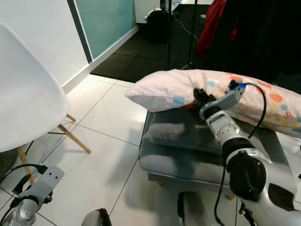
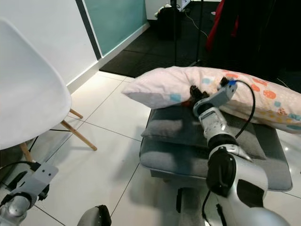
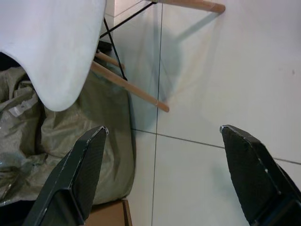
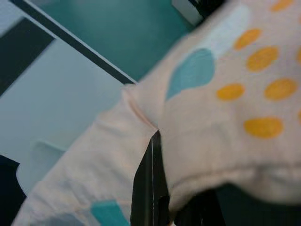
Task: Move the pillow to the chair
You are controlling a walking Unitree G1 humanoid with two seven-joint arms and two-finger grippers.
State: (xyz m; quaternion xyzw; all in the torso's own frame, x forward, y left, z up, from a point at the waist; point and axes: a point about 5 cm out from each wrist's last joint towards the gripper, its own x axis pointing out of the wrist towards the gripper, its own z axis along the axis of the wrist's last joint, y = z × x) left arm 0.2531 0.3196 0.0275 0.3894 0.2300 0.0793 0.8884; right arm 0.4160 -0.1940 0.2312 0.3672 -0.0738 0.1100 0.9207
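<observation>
A pale pink pillow point(image 1: 188, 87) with coloured dots lies across a grey ottoman point(image 1: 181, 153), its left end hanging past the ottoman's edge. My right gripper point(image 1: 201, 97) is at the pillow's front edge, shut on the fabric. In the right wrist view the pillow point(image 4: 221, 103) bulges over one black finger point(image 4: 149, 188). The white shell chair point(image 1: 28, 103) on wooden legs stands to the left, across a strip of tiled floor. My left gripper point(image 3: 163, 128) hangs low beside the chair, open, with nothing between its fingers.
A black pole stand point(image 1: 168, 33) and hanging red and black clothes point(image 1: 235, 28) are behind the ottoman on dark carpet. A grey-green bag point(image 3: 51, 155) lies under the chair. White tiles point(image 1: 103, 141) separate chair and ottoman.
</observation>
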